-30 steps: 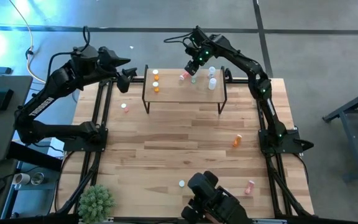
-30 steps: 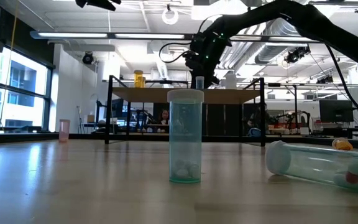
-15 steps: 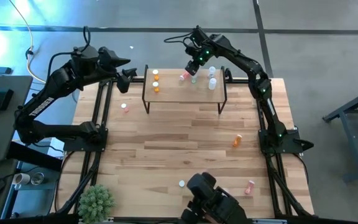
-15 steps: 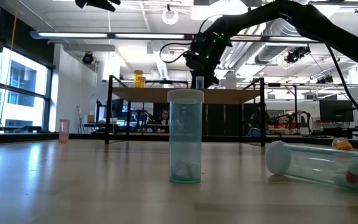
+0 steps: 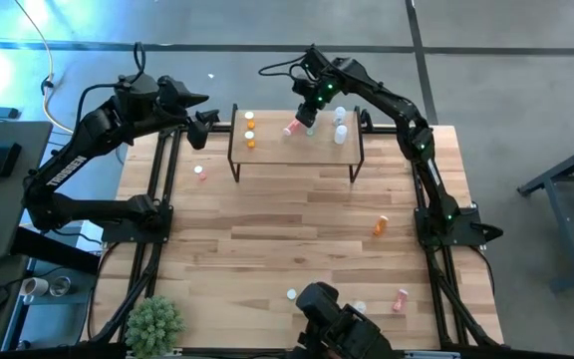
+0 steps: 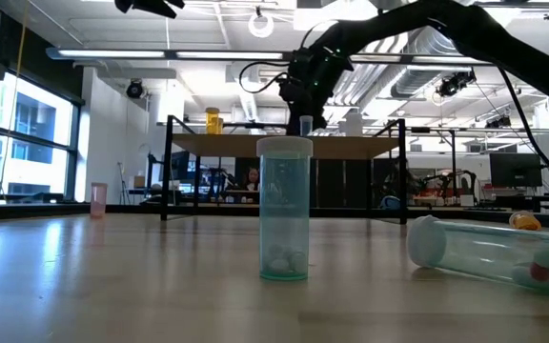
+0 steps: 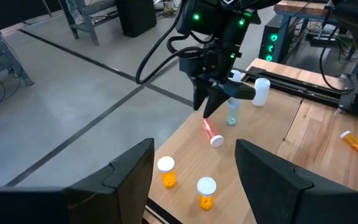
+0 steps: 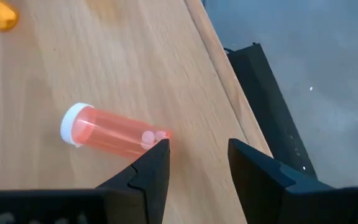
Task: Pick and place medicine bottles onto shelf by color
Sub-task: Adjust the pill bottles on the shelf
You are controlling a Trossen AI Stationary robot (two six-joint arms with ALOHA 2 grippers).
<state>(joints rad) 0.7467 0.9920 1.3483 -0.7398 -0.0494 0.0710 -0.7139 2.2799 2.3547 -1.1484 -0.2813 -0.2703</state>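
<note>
The shelf [image 5: 297, 150] stands at the table's far middle. On it are two orange bottles [image 5: 250, 130], a pink bottle [image 5: 292, 128] lying on its side, a green-tinted bottle [image 5: 311, 129] and two white bottles [image 5: 341, 127]. My right gripper [image 5: 307, 116] is open and points down just above the pink bottle's base end [image 8: 157, 135]; in the left wrist view [image 7: 209, 111] a small gap shows between them. My left gripper [image 5: 204, 128] is open and empty, held high left of the shelf.
Loose bottles are on the table: a pink one [image 5: 199, 172] standing at the left, an orange one [image 5: 380, 225] lying at the right, a pink one [image 5: 401, 298] and clear ones [image 6: 284, 210] [image 6: 489, 252] near the front edge. A green plant [image 5: 154, 321] stands at the front left.
My right gripper has shifted a little over the shelf, staying open. The pink bottle lies on its side on the shelf as before.
</note>
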